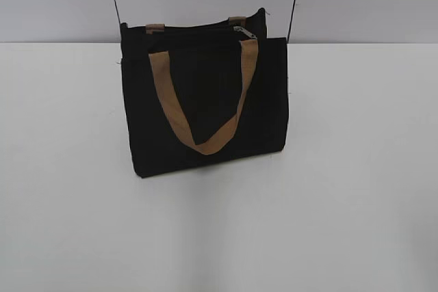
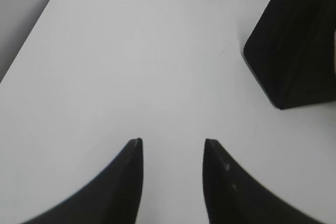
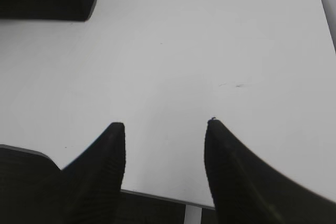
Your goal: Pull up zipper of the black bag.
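Standing on the table (image 1: 356, 203), one black bag (image 1: 205, 100), two tools, left (image 2: 172, 142) and right (image 3: 165, 124), both spread, empty

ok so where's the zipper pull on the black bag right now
In the exterior view the zipper pull sits at the right end of the black bag's top edge, just above where the tan handle attaches.

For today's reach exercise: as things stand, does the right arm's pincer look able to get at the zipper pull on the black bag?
Probably yes. The right pincer is open over bare table, and the zipper pull sits exposed on top of the black bag.
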`<action>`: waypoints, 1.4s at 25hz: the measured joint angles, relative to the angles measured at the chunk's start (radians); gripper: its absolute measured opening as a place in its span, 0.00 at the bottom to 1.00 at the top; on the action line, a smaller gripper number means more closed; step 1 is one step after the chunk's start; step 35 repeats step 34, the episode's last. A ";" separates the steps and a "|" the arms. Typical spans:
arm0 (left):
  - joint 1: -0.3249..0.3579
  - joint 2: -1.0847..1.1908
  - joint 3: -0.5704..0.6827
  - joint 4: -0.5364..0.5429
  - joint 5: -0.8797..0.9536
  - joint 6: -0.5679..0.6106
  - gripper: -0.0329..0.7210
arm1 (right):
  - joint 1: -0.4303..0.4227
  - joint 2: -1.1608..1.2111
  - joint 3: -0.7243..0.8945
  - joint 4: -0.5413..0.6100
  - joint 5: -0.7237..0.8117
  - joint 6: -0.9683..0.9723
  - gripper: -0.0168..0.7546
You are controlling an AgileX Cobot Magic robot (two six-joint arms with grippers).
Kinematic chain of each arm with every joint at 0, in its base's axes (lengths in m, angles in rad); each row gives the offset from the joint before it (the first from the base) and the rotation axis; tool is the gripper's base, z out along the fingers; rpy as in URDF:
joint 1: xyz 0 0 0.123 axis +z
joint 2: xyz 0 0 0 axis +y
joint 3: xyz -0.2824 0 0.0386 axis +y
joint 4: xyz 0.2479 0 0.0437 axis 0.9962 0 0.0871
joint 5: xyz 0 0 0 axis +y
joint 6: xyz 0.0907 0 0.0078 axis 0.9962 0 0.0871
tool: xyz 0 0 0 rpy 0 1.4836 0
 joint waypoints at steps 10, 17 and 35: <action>0.000 0.000 0.000 0.004 -0.001 0.000 0.82 | 0.000 0.000 0.000 0.001 0.000 0.000 0.76; 0.000 0.000 0.000 -0.018 -0.001 0.012 0.88 | 0.000 0.000 0.000 0.001 0.000 0.003 0.82; 0.000 0.000 0.000 -0.022 -0.001 0.013 0.89 | 0.000 0.000 0.000 0.001 0.000 0.006 0.68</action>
